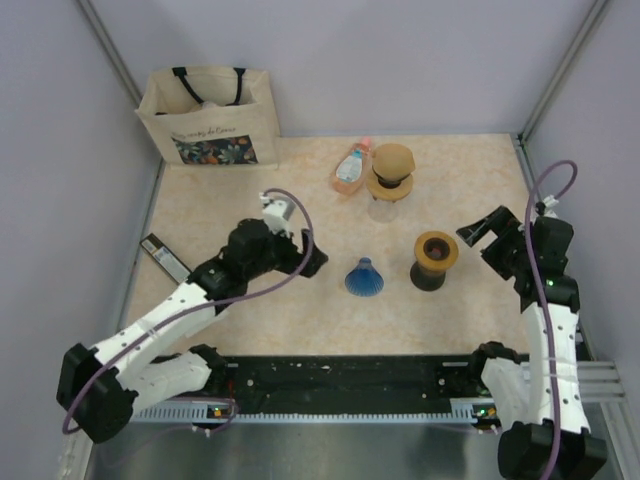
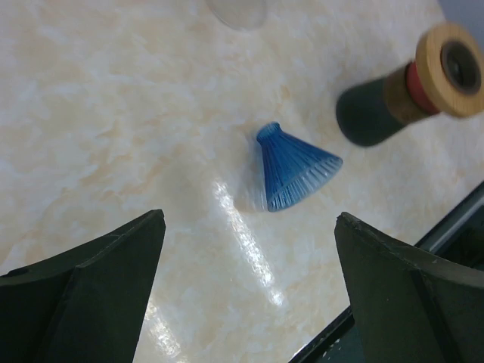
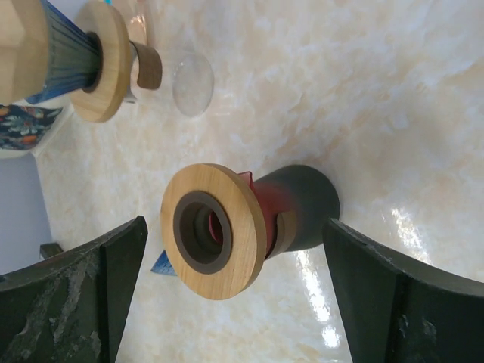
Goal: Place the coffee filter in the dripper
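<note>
Each arm is built from white link shells joined by black joint housings; this applies to the left arm [image 1: 160, 325] and the right arm [image 1: 552, 340]. A purple left cable [image 1: 311, 240] and a matching right cable [image 1: 541, 195] run externally along the links. The left claw [image 2: 249, 287] has matte black, wedge-shaped left fingers [image 2: 98, 295]. The right claw [image 3: 234, 287] has right fingers [image 3: 68, 295] with pale scuff marks.

Ribbed blue filter [image 2: 293, 176] – wood-rimmed matt dark dripper [image 3: 249, 227] – glossy marbled tabletop [image 2: 113, 113].
</note>
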